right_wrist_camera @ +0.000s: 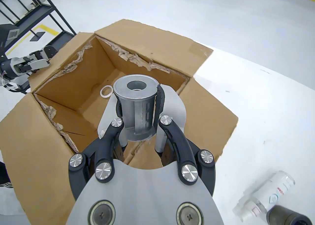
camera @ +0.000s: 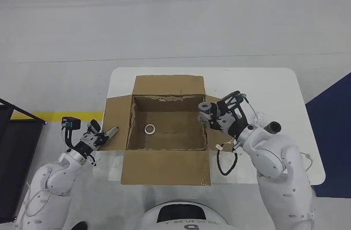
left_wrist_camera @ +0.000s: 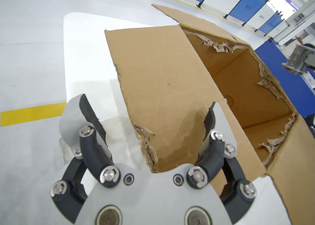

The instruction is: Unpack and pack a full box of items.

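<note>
An open cardboard box with torn flaps stands on the white table. A small white ring lies on the box floor. My right gripper is shut on a grey metal cylinder with a centre hole, held over the box's right wall. My left gripper stands open at the box's left flap, which lies between its fingers; in the top view the gripper sits at that flap's outer edge.
A clear bottle and a dark cylinder lie on the table right of the box; the dark cylinder shows beside my right arm. A black rack stands off the table at the left.
</note>
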Robot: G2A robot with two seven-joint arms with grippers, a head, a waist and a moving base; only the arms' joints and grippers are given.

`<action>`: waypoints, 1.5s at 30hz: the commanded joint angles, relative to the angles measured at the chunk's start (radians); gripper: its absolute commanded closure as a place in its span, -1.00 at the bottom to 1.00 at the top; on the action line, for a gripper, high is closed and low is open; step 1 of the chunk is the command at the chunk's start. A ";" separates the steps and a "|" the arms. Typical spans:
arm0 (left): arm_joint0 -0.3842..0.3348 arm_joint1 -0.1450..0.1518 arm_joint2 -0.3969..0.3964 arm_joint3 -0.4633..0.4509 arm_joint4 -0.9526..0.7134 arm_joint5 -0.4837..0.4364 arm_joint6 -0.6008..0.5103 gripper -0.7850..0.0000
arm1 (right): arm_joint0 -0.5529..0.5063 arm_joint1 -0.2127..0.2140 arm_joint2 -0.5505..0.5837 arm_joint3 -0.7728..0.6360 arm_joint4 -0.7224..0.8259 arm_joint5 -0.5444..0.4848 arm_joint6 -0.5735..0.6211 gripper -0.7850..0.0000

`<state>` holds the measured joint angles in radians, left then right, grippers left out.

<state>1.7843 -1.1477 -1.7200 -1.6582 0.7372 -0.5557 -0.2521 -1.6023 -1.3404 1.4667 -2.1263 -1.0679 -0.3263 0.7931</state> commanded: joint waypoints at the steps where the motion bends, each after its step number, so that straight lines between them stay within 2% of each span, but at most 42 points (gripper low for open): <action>1: 0.000 0.000 0.000 0.000 0.000 0.000 0.000 -1.00 | 0.003 0.000 -0.002 0.001 0.000 -0.001 0.000 1.00; 10: 0.000 0.000 0.000 0.000 0.000 0.000 0.000 -1.00 | -0.012 0.001 -0.011 0.001 0.024 -0.004 -0.017 1.00; 14: 0.000 0.000 0.000 0.000 0.000 0.000 0.000 -1.00 | -0.060 0.010 0.094 0.014 0.099 0.006 -0.058 1.00; 18: 0.000 0.000 0.000 0.000 0.000 0.000 0.000 -1.00 | -0.139 0.019 0.244 0.045 0.181 0.007 -0.135 1.00; 22: 0.000 0.000 0.000 0.000 0.000 0.000 0.000 -1.00 | -0.203 0.025 0.339 0.069 0.189 0.036 -0.162 1.00; 29: 0.000 0.000 0.000 0.000 0.000 0.000 0.000 -1.00 | -0.335 0.043 0.508 0.079 0.235 0.034 -0.002 1.00; 34: 0.000 0.000 0.000 0.000 0.000 0.000 0.000 -1.00 | -0.358 0.053 0.568 0.084 0.274 0.073 0.110 1.00; 45: 0.000 0.000 0.000 0.000 0.000 0.000 0.000 -1.00 | -0.268 0.075 0.513 0.138 0.221 0.141 0.280 1.00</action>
<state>1.7843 -1.1477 -1.7200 -1.6582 0.7372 -0.5557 -0.2521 -1.8813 -1.2675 1.9880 -1.9961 -0.8342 -0.1906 1.0578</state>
